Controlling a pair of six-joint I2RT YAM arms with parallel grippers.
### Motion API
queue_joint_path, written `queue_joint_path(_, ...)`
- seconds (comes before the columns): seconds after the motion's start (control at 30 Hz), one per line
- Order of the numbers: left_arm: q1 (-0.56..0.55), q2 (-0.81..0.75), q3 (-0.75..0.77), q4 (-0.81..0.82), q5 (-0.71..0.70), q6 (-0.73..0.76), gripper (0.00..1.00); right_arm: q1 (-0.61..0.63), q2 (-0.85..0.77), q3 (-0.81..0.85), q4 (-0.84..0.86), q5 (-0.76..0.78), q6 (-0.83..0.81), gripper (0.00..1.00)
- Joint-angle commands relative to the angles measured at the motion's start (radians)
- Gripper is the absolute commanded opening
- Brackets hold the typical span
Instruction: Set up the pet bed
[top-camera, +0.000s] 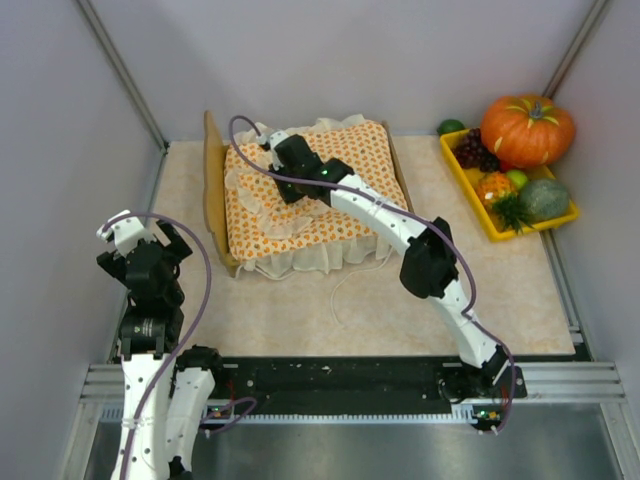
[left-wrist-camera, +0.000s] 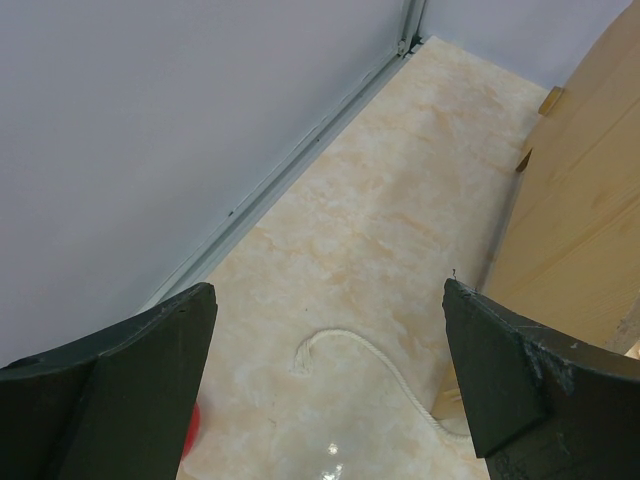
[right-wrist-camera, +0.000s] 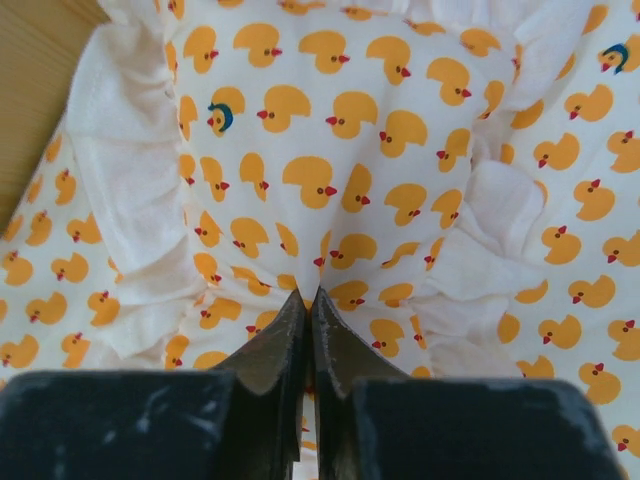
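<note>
Pinching a fold of the duck-print ruffled pillow (right-wrist-camera: 330, 150), the right gripper (right-wrist-camera: 310, 295) has its jaws pressed together, with the fabric puckering toward the tips. The pillow lies at the left end of the pet bed (top-camera: 213, 190), just beside the tall plywood headboard (left-wrist-camera: 580, 200), on top of the matching ruffled bedspread (top-camera: 335, 225) that covers the frame. The bed sits on the far left part of the counter (top-camera: 400, 300), headboard to the left. The left gripper (top-camera: 148, 235) hangs above the counter's near left edge, jaws spread wide and holding nothing. A white cord (top-camera: 345, 280) curls on the counter near the bed. A yellow tray (top-camera: 470, 180) of fruit and a pumpkin (top-camera: 527, 128) sit far right.
</note>
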Motion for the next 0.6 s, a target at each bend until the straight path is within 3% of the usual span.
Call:
queue_joint_path(0.0,0.006,0.004,-0.007,0.056,0.005,0.01,0.99,0.046,-0.033,0.114,0.047,0.041,-0.02,0.0)
queue_joint_path(0.1,0.008,0.003,-0.007,0.056,0.002,0.01,0.99,0.064,-0.062,0.157,0.072,0.07,-0.001,0.0)
queue_joint_path(0.33,0.008,0.008,-0.005,0.053,-0.013,0.007,0.99,0.072,-0.082,0.197,0.067,0.13,0.29,0.0)
queue_joint_path(0.57,0.008,0.009,-0.003,0.048,-0.012,0.002,0.99,0.109,0.005,0.254,0.069,0.373,0.494,0.0)
